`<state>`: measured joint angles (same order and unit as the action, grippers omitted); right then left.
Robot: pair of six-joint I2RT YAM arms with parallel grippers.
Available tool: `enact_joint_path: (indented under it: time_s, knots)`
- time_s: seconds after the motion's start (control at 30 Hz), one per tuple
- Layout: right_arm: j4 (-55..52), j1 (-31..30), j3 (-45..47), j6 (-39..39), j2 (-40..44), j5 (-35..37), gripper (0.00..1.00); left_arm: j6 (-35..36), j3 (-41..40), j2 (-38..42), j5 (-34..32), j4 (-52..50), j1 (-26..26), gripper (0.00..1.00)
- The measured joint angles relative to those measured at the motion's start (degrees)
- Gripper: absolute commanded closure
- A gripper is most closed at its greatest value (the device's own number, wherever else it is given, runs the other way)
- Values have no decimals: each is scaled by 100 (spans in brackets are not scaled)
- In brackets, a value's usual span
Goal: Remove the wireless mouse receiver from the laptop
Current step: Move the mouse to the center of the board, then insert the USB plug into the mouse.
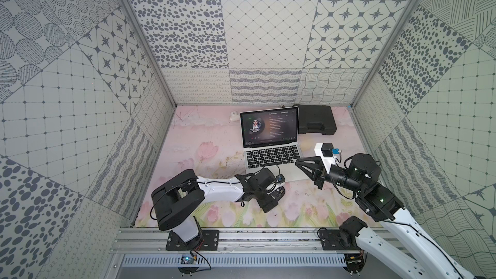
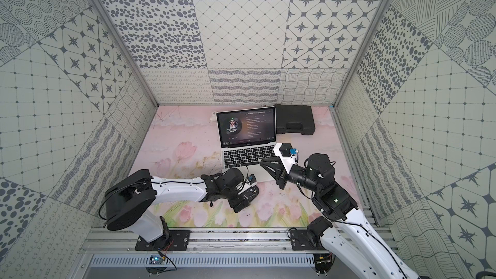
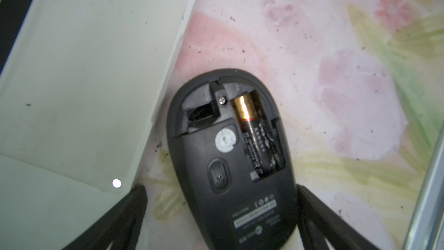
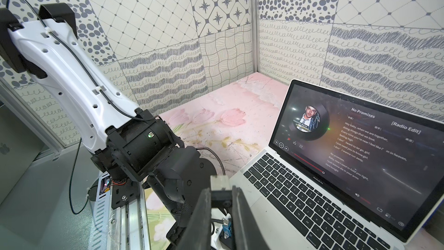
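Fingers [image 3: 125, 210] of the left gripper [image 3: 221, 188] stand wide either side of one black mouse [image 3: 192, 155], which lies belly-up on the mat [image 3: 312, 44] with one battery [image 3: 249, 121] showing and an empty slot [image 3: 200, 114] beside it. Farther in, the right gripper [image 4: 221, 189] is pinched narrow on the one receiver [image 4: 217, 181]. Its metal plug shows bare, so it is already out of the laptop [image 1: 271, 154] and held over the right edge of the keyboard. Pulling looks done; only putting the receiver down seems left. Behind the one laptop lies one black case [image 1: 316, 122].
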<state>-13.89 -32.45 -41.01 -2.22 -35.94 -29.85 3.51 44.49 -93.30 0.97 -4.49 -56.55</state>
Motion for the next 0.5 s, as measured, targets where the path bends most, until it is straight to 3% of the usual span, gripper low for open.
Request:
enact_joint_path:
  time_s: [0.33, 0.5]
  knots:
    - [4, 4, 0, -22, 4, -37, 96, -50, 68, -72, -155, -66, 0, 1]
    - [2, 13, 0, -24, 85, -33, 96, 39, 70, -83, -162, -48, 2, 7]
